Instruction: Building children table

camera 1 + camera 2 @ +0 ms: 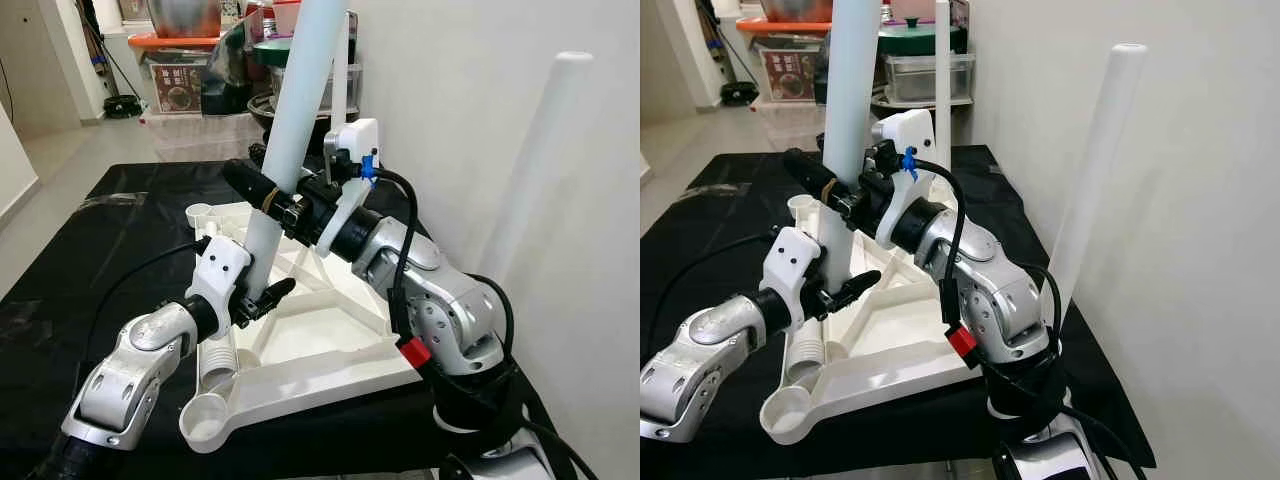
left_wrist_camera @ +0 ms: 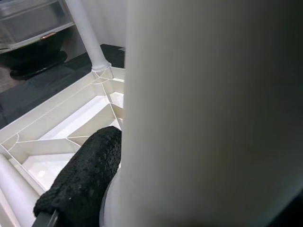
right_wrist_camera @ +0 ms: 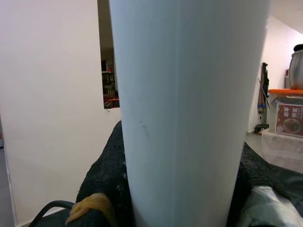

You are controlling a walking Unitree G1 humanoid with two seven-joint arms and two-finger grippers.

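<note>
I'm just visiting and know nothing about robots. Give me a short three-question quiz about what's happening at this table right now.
1. True or false: both grippers are closed on the same white table leg.
2. Which gripper holds the leg higher up? A) left gripper B) right gripper
3. Fill in: the upturned white tabletop lies on a ____ cloth.

Key:
1. True: each grips the tilted leg.
2. B: the right grips above the left.
3. Black. One leg already stands at the far corner, and another stands at the near right corner.

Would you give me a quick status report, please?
Both grippers, left and right, shut on leg. Leg tilted over tabletop, near socket. Nothing blocking.
</note>
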